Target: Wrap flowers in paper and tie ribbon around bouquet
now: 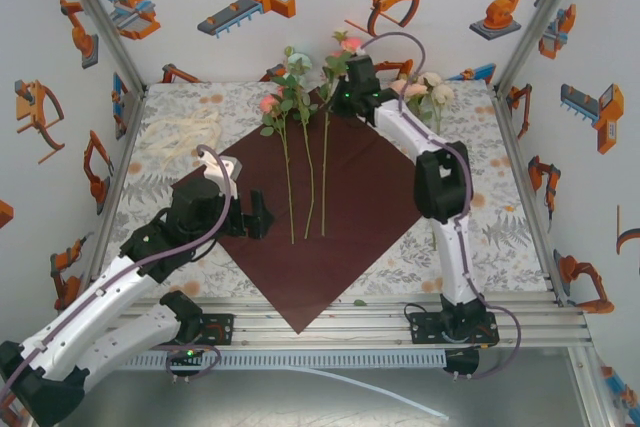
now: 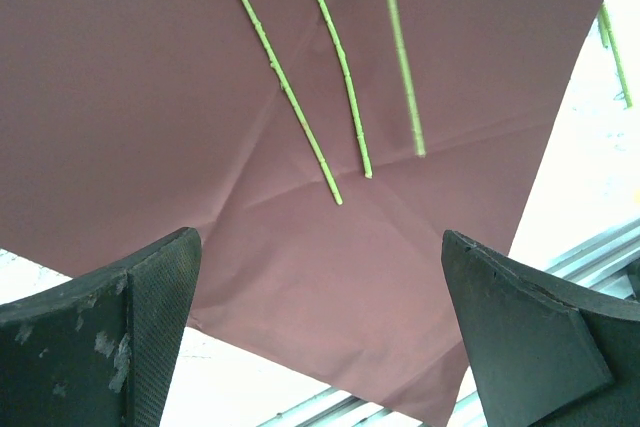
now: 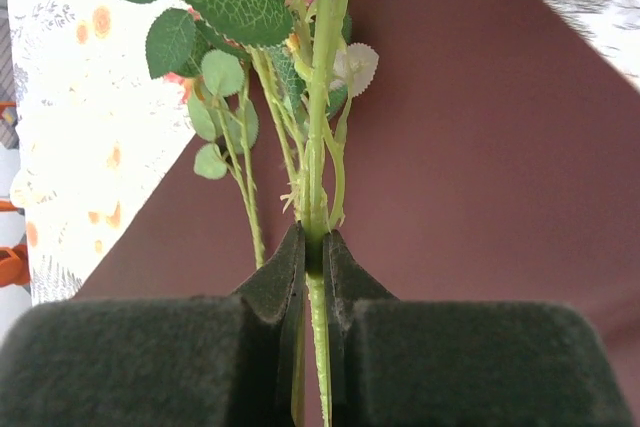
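Ok so the flowers [image 1: 293, 95] lie on the paper [image 1: 370, 197] mid tabletop [image 1: 490, 209], stems running far edge to near edge; right gripper [image 3: 314, 245] pinches the right-hand stem under the blooms; left gripper [image 2: 320, 247], spread wide, hovers nearer the cut ends.

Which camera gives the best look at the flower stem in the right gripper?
The right wrist view: the stem passes straight between the right gripper fingers, shut on it. The top view shows that gripper small, at the flower end over the paper. The left wrist view shows three bare stem ends on the paper.
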You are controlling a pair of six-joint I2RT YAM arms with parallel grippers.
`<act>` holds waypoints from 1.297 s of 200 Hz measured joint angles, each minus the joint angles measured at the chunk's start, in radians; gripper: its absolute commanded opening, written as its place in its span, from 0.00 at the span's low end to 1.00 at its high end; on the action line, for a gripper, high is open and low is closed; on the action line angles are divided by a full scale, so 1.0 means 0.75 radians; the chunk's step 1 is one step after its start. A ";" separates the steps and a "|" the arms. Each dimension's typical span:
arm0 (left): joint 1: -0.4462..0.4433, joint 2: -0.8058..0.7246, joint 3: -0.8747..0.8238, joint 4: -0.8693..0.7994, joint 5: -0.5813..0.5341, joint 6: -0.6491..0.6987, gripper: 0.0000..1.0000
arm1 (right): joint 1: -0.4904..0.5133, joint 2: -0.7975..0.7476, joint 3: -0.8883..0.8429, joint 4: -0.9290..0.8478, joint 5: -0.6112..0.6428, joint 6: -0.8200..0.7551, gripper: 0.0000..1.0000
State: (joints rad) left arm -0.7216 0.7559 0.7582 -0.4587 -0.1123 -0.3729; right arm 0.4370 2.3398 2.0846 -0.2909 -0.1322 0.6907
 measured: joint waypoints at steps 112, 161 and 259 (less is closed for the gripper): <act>0.000 -0.022 -0.002 -0.028 -0.003 -0.013 0.97 | 0.076 0.244 0.247 -0.232 0.107 -0.061 0.39; 0.000 -0.097 -0.053 0.033 0.098 -0.047 0.97 | 0.076 -0.112 -0.003 -0.254 0.146 -0.200 0.42; -0.130 0.137 -0.092 0.432 0.466 -0.108 0.97 | -0.074 -1.036 -0.910 0.062 0.574 -0.769 0.45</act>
State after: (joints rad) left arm -0.8192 0.8585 0.6895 -0.1345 0.2375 -0.4538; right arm 0.3813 1.5631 1.4017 -0.2447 0.2981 0.1139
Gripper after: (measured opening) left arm 0.972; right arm 0.444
